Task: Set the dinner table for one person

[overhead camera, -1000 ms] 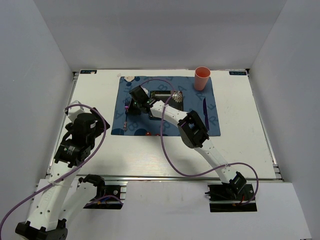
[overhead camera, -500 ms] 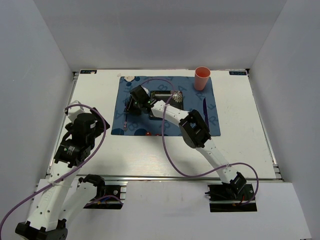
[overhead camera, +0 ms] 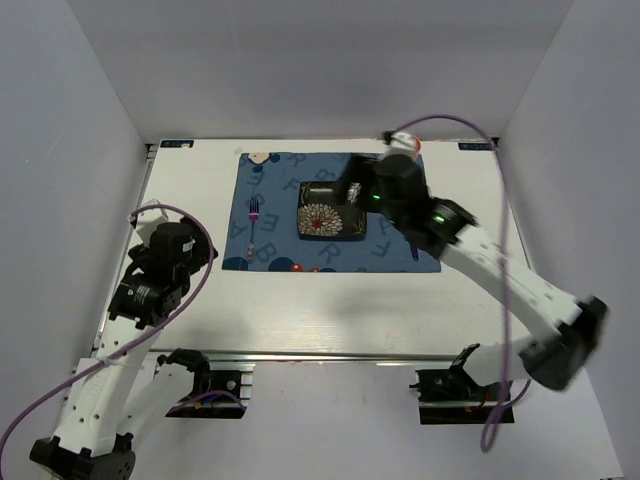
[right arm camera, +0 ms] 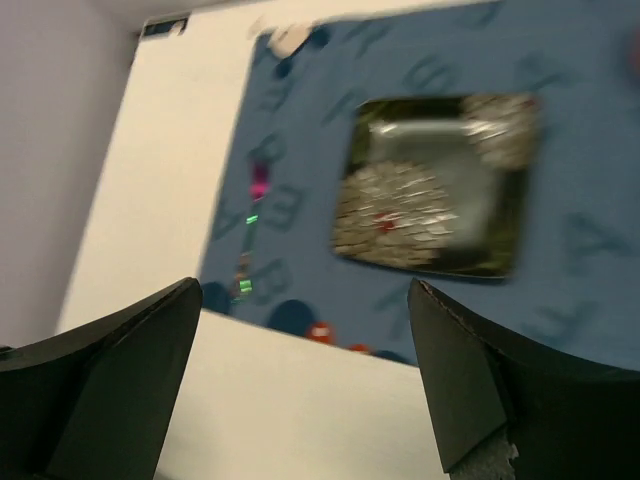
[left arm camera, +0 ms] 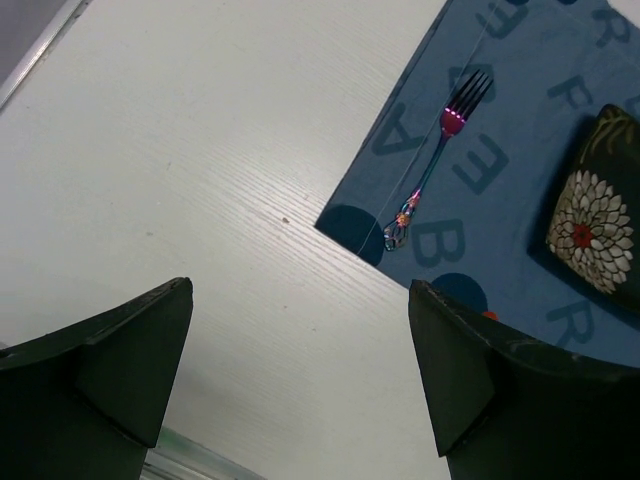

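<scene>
Surface: the big white surface fills the middle of the top view, with its metal rail along the near edge. It is rigid and fixed, so nothing here gets lifted. It is where the setting lands, and it looks smooth enough that a nudged piece would skate.
Mat: the blue lettered mat lies flat on the far half of the surface, about centre. I read it as soft cloth that may ruck if anything is dragged over it.
Plate: the dark square plate with a white flower sits mid-mat. It looks hard, glossy and probably breakable, so take it by a raised edge, never the flat.
Fork: the fork lies on the mat left of the plate and apart from it, tines far. It looks thin, stiff, light and slick. Pinch across the handle's middle, low to the cloth.
Right fingers: the right fingers are spread wide with nothing between them, hanging over the plate's far-right side.
Left fingers: the left fingers are spread wide and empty, over bare surface near-left of the mat.
Top view only: it shows the whole layout and both arms, the right one blurred.
Left wrist only: it gives crisp fork detail, a pink neck and a beaded handle end close to the mat's near-left corner.
Right wrist only: it shows glare across the plate. The whole view is blurred and the fork is a mere streak.
</scene>
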{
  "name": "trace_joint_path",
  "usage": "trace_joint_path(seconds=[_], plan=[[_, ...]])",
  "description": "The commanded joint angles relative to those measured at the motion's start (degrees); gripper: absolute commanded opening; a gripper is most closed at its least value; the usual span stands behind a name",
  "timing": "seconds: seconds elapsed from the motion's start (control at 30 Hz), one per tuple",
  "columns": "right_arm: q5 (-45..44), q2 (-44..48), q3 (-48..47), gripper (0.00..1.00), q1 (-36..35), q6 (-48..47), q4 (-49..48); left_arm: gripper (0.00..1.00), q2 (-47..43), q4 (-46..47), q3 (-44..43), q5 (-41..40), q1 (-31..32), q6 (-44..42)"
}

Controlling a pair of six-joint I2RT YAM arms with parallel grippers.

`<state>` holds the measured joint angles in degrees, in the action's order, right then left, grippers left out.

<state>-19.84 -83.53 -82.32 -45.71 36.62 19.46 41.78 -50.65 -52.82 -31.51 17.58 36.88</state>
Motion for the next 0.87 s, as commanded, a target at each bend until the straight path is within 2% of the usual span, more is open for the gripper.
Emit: trace_joint_path(seconds=[0.0,0.07,0.2,0.43,0.53,0.7,0.83], plan=[[-12.93,13.50,8.64,0.89,0.36,-12.25,11.45,0.98,1.81,-4.27,-5.52,-0.40,-0.36,-1.98],[-15.22,18.99,10.25,0.89,0.01,-12.80,16.81,0.98,2.78,-6.73,-7.99,0.56,-0.36,-3.47],[-20.24,31.72,10.87,0.89,-0.08,-10.62,34.39,0.98,6.90,-13.57,-15.54,4.16,-0.36,-4.54],[-21.74,41.16,9.55,0.89,0.10,-7.09,49.42,0.98,5.51,-19.64,-18.98,5.23,-0.36,-5.59],[-23.32,43.70,9.38,0.89,0.10,-5.69,53.30,0.98,4.63,-22.29,-21.09,5.14,-0.36,-5.68],[-22.09,49.06,8.32,0.89,0.01,-6.39,53.57,0.98,4.19,-24.14,-23.82,7.42,-0.36,-6.21],[-22.35,49.42,8.23,0.89,-0.16,-5.86,54.10,0.98,4.36,-24.67,-24.79,7.42,-0.36,-6.65]])
